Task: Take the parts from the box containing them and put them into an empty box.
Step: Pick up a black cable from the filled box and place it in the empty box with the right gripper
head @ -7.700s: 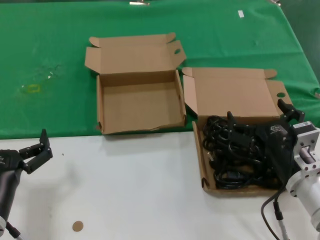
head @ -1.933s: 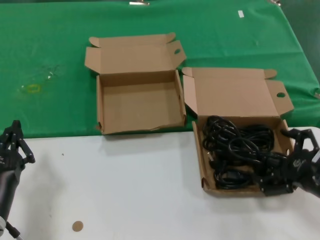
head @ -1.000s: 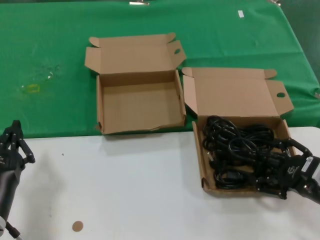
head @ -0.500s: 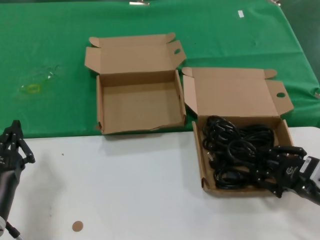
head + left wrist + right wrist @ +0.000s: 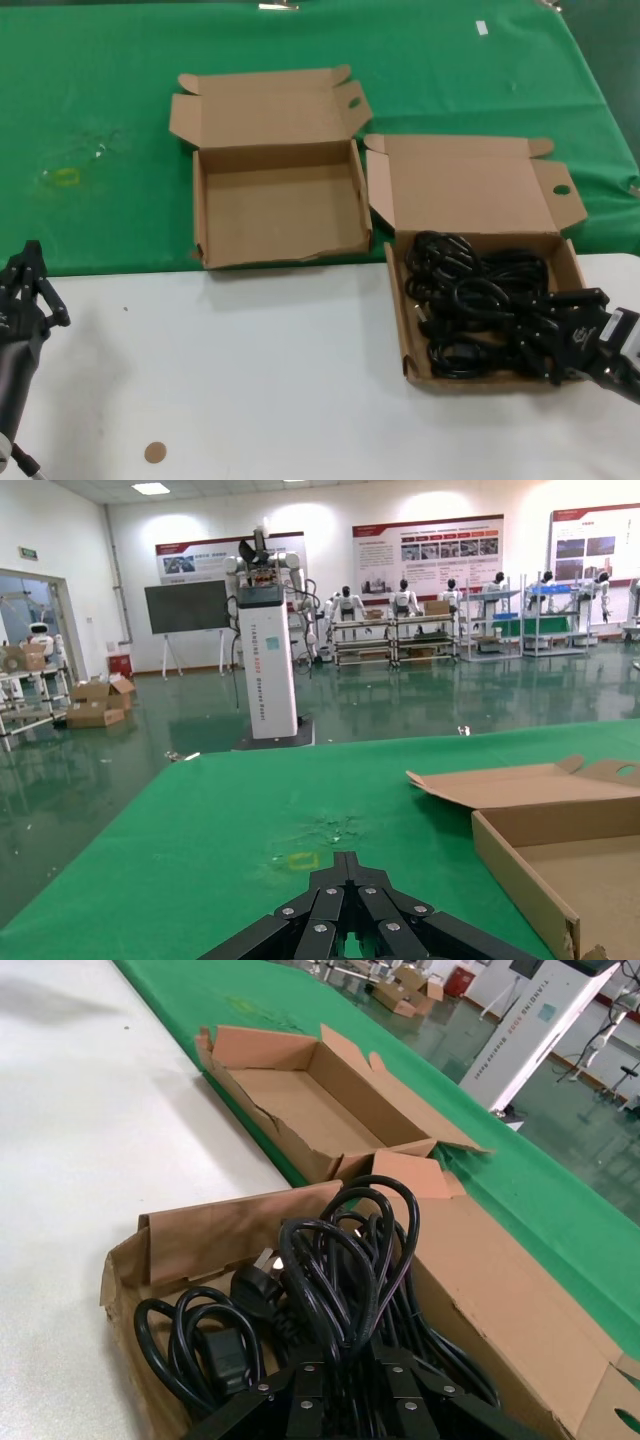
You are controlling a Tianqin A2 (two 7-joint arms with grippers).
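The parts (image 5: 470,310) are black power cords heaped in the box containing them (image 5: 396,300), the right-hand carton with its lid folded back. My right gripper (image 5: 552,325) reaches into it from the right side and is closing on one cord bundle. In the right wrist view the cords (image 5: 340,1250) loop up just past the right gripper (image 5: 345,1360). The empty box (image 5: 280,215) lies open to the left on the green cloth, also seen as the empty box (image 5: 300,1110) from the right wrist. My left gripper (image 5: 30,278) is parked at the table's left edge, shut; the left gripper (image 5: 346,860) faces the cloth.
The green cloth (image 5: 100,120) covers the far half of the table, and the white tabletop (image 5: 250,370) lies in front. A small brown disc (image 5: 154,452) sits near the front left. A yellowish mark (image 5: 62,177) shows on the cloth at the left.
My right gripper came down at the box's right side, pushed in among the cords and is closing its fingers on a bundle. The left arm has stayed put over the last two seconds.
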